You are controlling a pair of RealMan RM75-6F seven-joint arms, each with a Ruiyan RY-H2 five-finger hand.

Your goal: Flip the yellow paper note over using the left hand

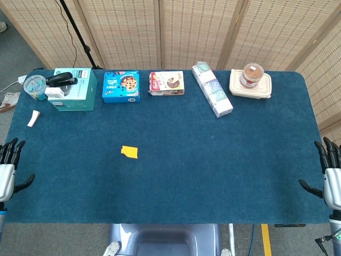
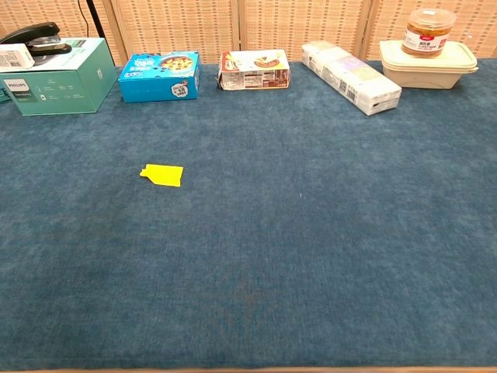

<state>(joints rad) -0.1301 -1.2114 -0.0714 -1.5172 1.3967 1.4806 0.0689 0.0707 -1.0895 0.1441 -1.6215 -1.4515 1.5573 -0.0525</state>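
The yellow paper note [image 1: 129, 151] lies flat on the blue table cloth, left of centre; in the chest view the yellow paper note [image 2: 162, 175] is at the left middle. My left hand [image 1: 8, 170] hangs at the table's left edge, fingers spread and holding nothing, well left of the note. Off the right edge my right hand [image 1: 331, 178] is also open and empty. Neither hand shows in the chest view.
Along the far edge stand a teal box [image 1: 74, 89] with a black stapler [image 1: 60, 79], a blue cookie box [image 1: 121, 86], a red snack box [image 1: 167, 83], a long white pack [image 1: 212, 96] and a lidded container with a jar [image 1: 251, 83]. A small white item [image 1: 33, 118] lies far left.
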